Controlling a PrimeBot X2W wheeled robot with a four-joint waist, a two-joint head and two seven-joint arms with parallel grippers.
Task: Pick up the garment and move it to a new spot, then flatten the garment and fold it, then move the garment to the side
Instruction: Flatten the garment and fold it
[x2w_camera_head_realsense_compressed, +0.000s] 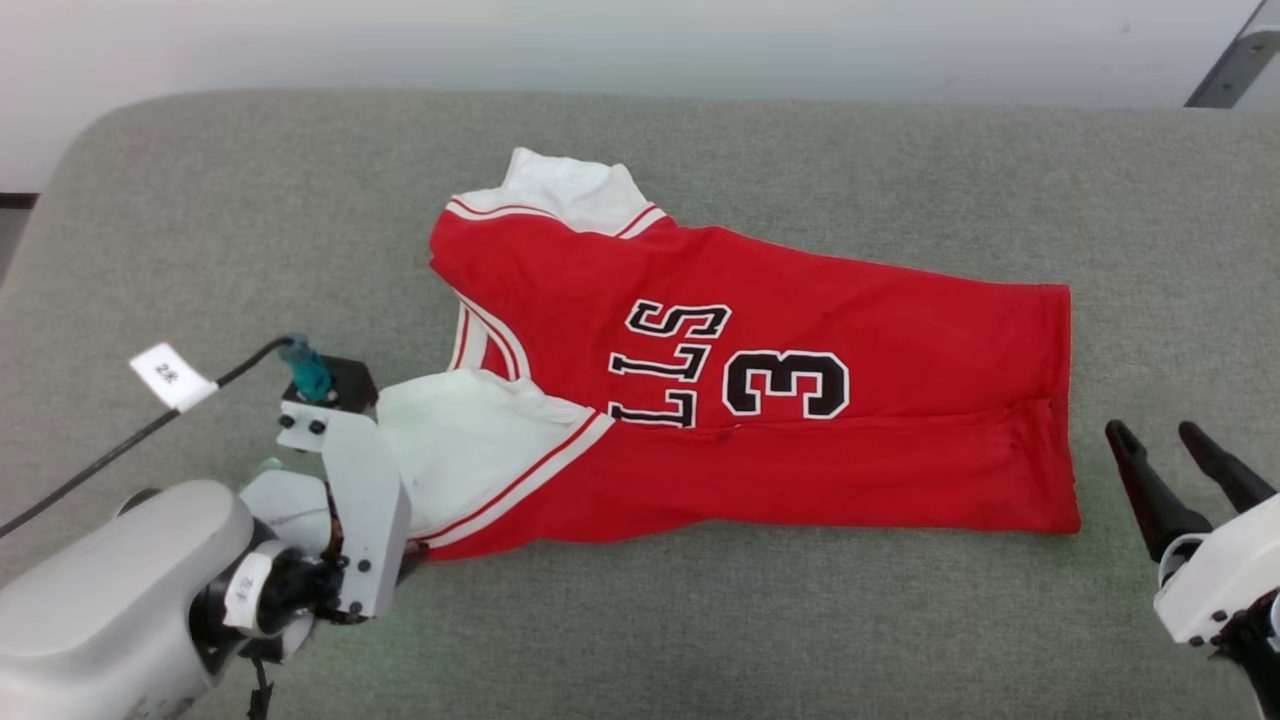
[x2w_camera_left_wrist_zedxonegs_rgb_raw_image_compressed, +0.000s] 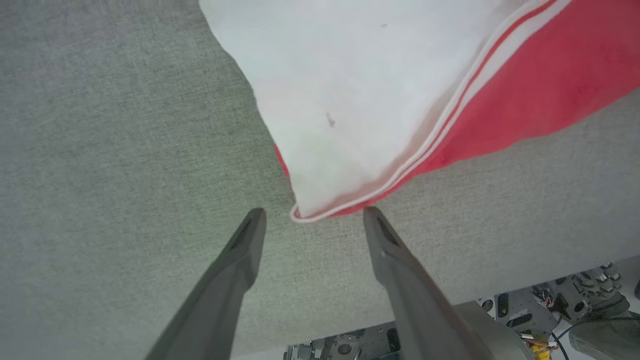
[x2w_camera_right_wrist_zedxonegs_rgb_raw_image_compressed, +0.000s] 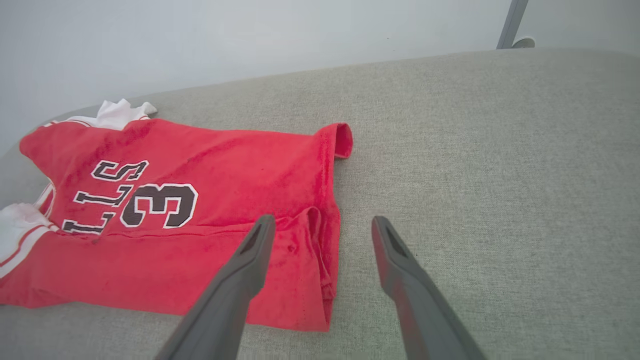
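One garment (x2w_camera_head_realsense_compressed: 850, 320) lies on the grey upholstered surface (x2w_camera_head_realsense_compressed: 200, 220), roughly midway between its left and right edges and a little nearer the back edge than the front. It is a small red jersey with two white short sleeves and red-and-white striped trim. Its long axis runs left to right. The neck and sleeves point toward the left edge and the straight hem toward the right edge. One sleeve lies at the far left corner of the jersey and the other at the near left corner. A crease runs the length of the jersey close to its near side, and the black, white-edged print stops at that line, so that "LLS" and a "3" are readable.

There are two grippers. The left gripper (x2w_camera_left_wrist_zedxonegs_rgb_raw_image_compressed: 313, 222) is by the jersey's near left corner with its fingers spread apart. In the left wrist view the tip of the white sleeve (x2w_camera_left_wrist_zedxonegs_rgb_raw_image_compressed: 350, 100) lies just ahead of the gap between them, and nothing is gripped. A black cable (x2w_camera_head_realsense_compressed: 120, 450) with one white tag (x2w_camera_head_realsense_compressed: 170, 376) leads to that wrist.

The right gripper (x2w_camera_head_realsense_compressed: 1152, 432) is just right of the hem, near its front corner, and also has its fingers wide apart, holding nothing. In the right wrist view (x2w_camera_right_wrist_zedxonegs_rgb_raw_image_compressed: 323, 222) one finger crosses in front of the jersey; whether it touches the cloth I cannot tell.
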